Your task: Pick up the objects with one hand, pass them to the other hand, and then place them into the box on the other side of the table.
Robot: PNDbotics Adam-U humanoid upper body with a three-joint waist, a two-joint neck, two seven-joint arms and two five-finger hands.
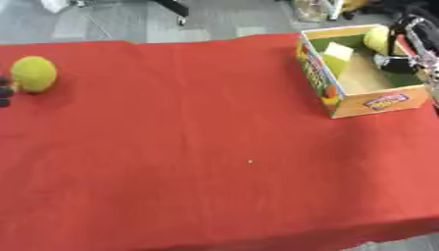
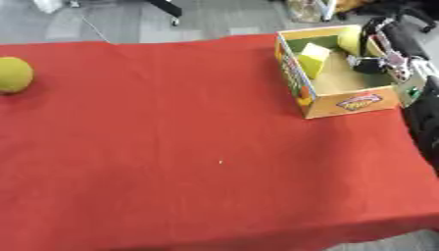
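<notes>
A yellow-green ball lies on the red tablecloth at the far left. A dark bit of my left hand shows at the picture's left edge, just beside and below that ball. At the far right stands an open cardboard box with printed sides. Inside it a yellow block leans near the left wall. My right hand reaches into the box from the right, its fingers open just in front of a second yellow-green ball at the box's far end.
The red cloth covers the whole table; a tiny pale speck lies near its middle. Beyond the far edge is grey floor with chair legs. My right forearm runs along the table's right edge.
</notes>
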